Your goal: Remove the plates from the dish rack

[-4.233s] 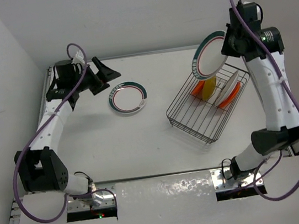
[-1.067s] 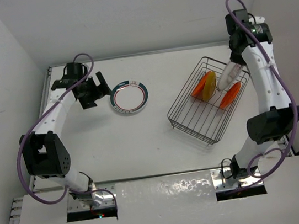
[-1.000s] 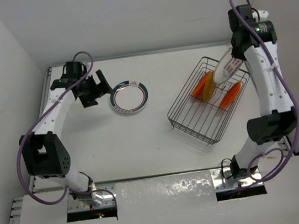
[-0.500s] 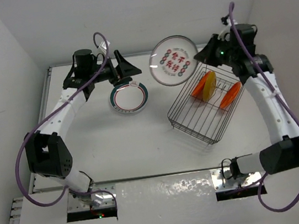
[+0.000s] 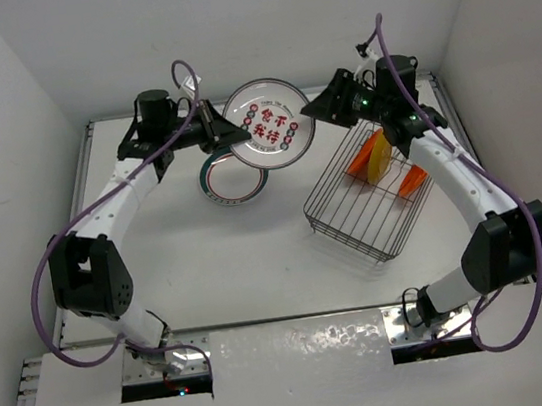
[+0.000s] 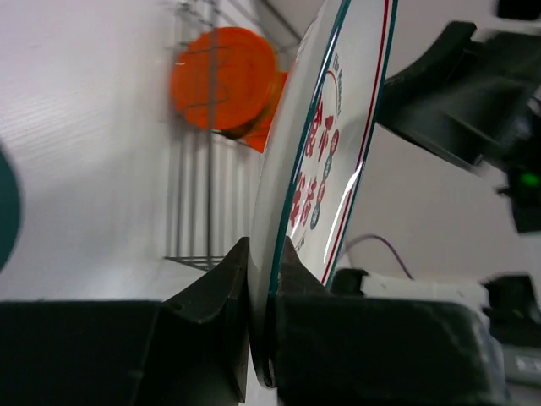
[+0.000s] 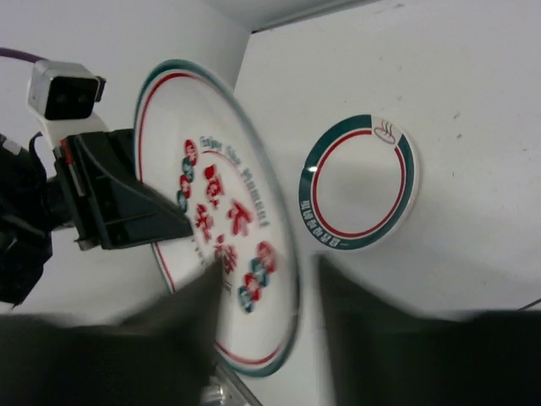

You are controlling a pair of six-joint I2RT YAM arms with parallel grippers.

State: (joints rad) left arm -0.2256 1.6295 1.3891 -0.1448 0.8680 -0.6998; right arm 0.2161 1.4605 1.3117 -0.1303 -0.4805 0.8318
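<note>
A white plate with red characters (image 5: 270,125) hangs tilted in the air between the two arms. My left gripper (image 5: 224,134) is shut on its left rim; in the left wrist view both fingers pinch the plate's (image 6: 325,144) edge at the left gripper (image 6: 264,279). My right gripper (image 5: 313,108) is at the opposite rim, open, its blurred fingers standing apart on either side of the plate (image 7: 220,220). A plate with a green-red rim ring (image 5: 218,185) lies flat on the table below. The dish rack (image 5: 353,214) holds two orange plates (image 5: 411,181) and a yellow one (image 5: 380,155).
The rack stands angled at the right of the table, near the right arm's forearm. White walls enclose the back and both sides. The ring plate (image 7: 359,182) lies below and to the left of the held plate.
The right gripper lifted the red-character plate out of the rack and carried it left. The left gripper came up and shut on its rim. The right gripper's jaws have opened.
</note>
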